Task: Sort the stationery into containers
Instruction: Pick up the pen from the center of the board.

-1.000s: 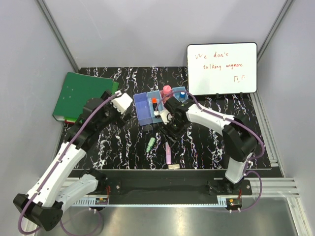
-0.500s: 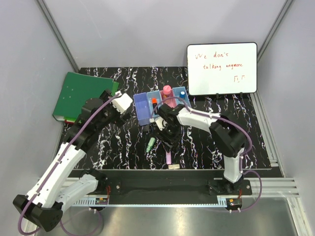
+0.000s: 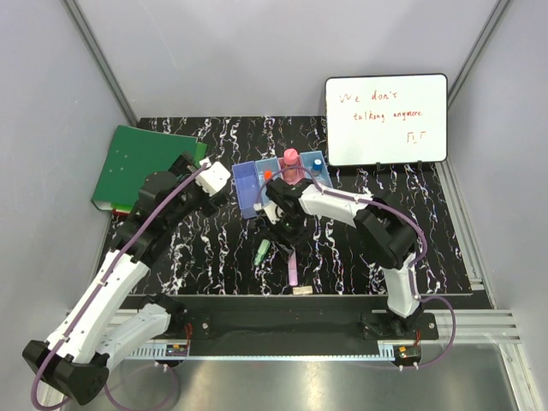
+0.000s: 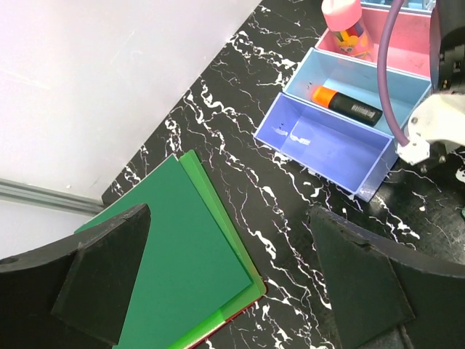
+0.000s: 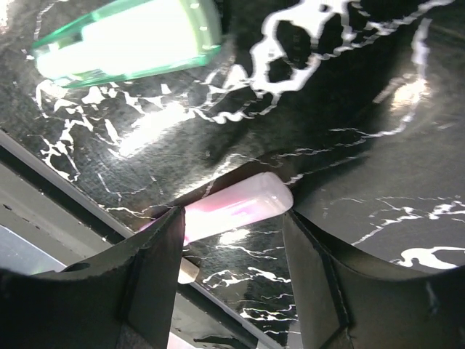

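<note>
The containers are a joined row of four bins; they also show in the left wrist view. An orange-capped black marker lies in the light blue bin and a pink-capped tube stands in the pink bin. A blue-capped bottle stands in the far-right bin. A green highlighter, a pink highlighter and a beige eraser lie on the table. My right gripper is open, low over the pink highlighter's end. My left gripper is open and empty, left of the bins.
A green binder lies at the back left, under my left gripper's near side. A whiteboard with orange writing stands at the back right. The table's front edge runs just past the eraser.
My right gripper has come down a little over the highlighters. The left arm has hardly moved.
</note>
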Robot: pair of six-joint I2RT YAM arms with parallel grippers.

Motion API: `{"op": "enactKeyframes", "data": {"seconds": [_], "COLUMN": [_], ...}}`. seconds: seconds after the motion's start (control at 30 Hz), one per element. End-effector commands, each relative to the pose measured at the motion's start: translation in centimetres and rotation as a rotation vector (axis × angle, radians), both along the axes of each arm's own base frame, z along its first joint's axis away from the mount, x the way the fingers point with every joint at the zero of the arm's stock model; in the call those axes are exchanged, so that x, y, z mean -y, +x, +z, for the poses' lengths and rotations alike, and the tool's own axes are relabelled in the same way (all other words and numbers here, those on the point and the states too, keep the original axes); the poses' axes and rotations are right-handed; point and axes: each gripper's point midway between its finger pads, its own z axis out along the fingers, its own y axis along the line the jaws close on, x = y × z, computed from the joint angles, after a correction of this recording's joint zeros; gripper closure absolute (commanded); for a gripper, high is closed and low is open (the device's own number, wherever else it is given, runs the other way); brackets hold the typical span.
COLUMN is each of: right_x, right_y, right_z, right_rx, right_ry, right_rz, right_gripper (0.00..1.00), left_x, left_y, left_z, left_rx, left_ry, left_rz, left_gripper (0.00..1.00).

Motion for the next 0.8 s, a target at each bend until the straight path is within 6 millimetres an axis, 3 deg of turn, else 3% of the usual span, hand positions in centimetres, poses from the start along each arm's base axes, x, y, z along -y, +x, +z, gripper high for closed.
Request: {"op": "enactKeyframes", "data": {"seconds": [0.0, 0.27, 0.4, 0.53, 0.7, 0.77], "right_x": [-1.3, -1.1, -0.9, -1.2, -1.5, -1.4], "right_y": [-0.6, -1.5, -1.9, -2.2, -2.7, -2.8], "right_z": [1.0, 0.4, -0.1, -0.6, -1.5, -1.7], "right_rx": [0.023, 0.033, 0.040, 0.064, 0.069, 0.078], "right_ry": [0.016, 0.000, -0.020, -0.045, -0.093, -0.112], "right_rz": [0.034, 0.049, 0.059, 0.083, 0.128, 0.141], "right_gripper": [0.36, 0.43, 0.59, 0.67, 0.61, 0.51], "left_x": [0.1, -0.5, -0.4, -0.4, -0.5, -0.4], "left_y": [0.6, 1.1, 1.3, 1.5, 1.5, 1.5], "left_z": [2.1, 3.2, 3.7, 4.1, 4.5, 4.6], "left_rx": [0.084, 0.128, 0.144, 0.163, 0.180, 0.182], "left_ry": [-0.021, 0.001, 0.001, 0.006, 0.005, 0.002], "left_rz": [0.003, 0.033, 0.031, 0.032, 0.035, 0.032], "left_gripper": [0.01, 0.01, 0.01, 0.01, 0.01, 0.01]}}
